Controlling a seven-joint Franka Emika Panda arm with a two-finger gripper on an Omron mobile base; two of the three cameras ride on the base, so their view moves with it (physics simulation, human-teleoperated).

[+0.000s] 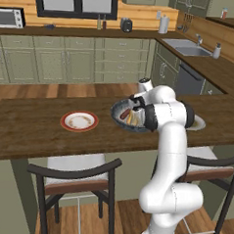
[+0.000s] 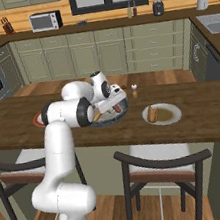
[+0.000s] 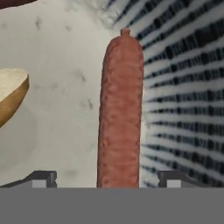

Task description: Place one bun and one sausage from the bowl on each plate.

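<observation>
The dark grey-blue bowl [image 1: 120, 108] [image 2: 124, 110] stands mid-counter, and my hand reaches down into it. In the hand view a long reddish-brown sausage [image 3: 120, 109] lies on the bowl's pale speckled floor [image 3: 65, 65], running straight up between my fingertips [image 3: 41, 178]. My gripper [image 3: 107, 179] is open, with a gap on each side of the sausage. A bun [image 3: 11, 94] lies to its left. The red-rimmed plate [image 1: 79, 120] sits bare to the left of the bowl. A second, pale plate [image 2: 176, 116] to the right carries a bun [image 2: 153, 114].
Two dark-framed chairs [image 1: 76, 178] [image 2: 162, 166] stand at the counter's near edge. A small salt shaker [image 2: 134, 86] stands behind the bowl. The bowl's striped wall [image 3: 188, 87] rises just right of the sausage.
</observation>
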